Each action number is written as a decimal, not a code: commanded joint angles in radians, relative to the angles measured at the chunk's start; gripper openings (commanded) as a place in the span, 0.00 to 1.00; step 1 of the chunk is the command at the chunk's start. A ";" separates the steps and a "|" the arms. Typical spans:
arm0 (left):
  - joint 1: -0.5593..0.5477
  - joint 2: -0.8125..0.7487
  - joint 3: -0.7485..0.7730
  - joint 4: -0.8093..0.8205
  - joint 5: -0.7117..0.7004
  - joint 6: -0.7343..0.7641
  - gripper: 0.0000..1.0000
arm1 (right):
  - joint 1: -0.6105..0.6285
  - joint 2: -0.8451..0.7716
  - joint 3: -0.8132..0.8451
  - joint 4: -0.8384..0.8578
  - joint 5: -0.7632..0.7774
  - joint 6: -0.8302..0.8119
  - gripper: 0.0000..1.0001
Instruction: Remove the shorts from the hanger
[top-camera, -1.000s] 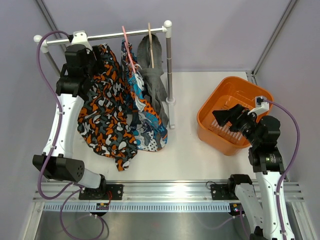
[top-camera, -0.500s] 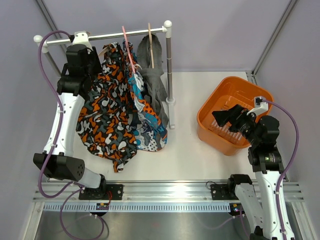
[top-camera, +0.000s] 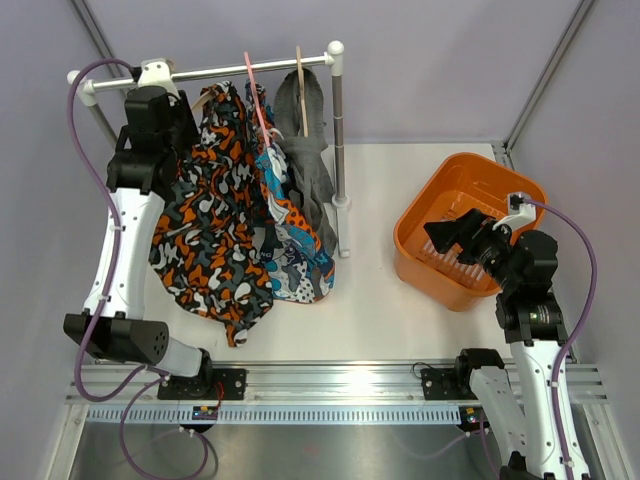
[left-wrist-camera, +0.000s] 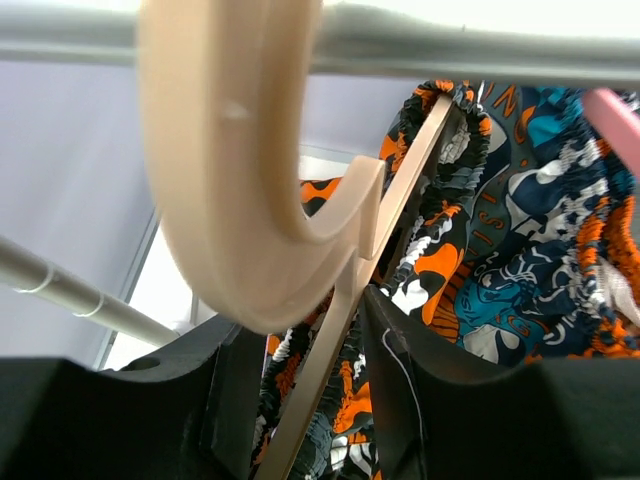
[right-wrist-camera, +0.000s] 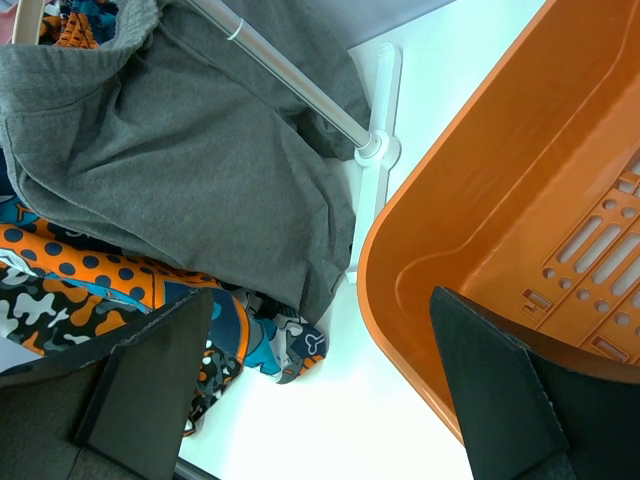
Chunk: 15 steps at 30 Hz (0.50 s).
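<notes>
While all three shorts hang on their hangers from the rail (top-camera: 270, 67) at the back of the table, none is off yet, so the task is barely begun. The camouflage shorts (top-camera: 205, 240) hang furthest left, the blue patterned shorts (top-camera: 290, 250) in the middle, and the dark grey shorts (top-camera: 310, 170) nearest the rack's upright post.

The left gripper (left-wrist-camera: 315, 340) is raised to the rail, its fingers close on either side of the camouflage pair's wooden hanger (left-wrist-camera: 240, 180), just under the hook. Whether they actually pinch it cannot be told.

The right gripper (right-wrist-camera: 320, 350) hovers over the orange basket (top-camera: 425, 210), jaws wide apart and holding nothing. The basket looks empty where visible.
</notes>
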 joint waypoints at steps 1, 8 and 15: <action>0.004 -0.087 0.077 0.046 -0.017 -0.014 0.00 | -0.005 0.007 -0.004 0.048 0.003 -0.020 1.00; 0.004 -0.101 0.058 0.020 -0.031 -0.028 0.00 | -0.005 0.018 -0.001 0.058 -0.013 -0.014 0.99; 0.002 -0.176 -0.045 -0.007 0.010 -0.082 0.00 | -0.005 0.019 -0.004 0.070 -0.030 -0.024 0.99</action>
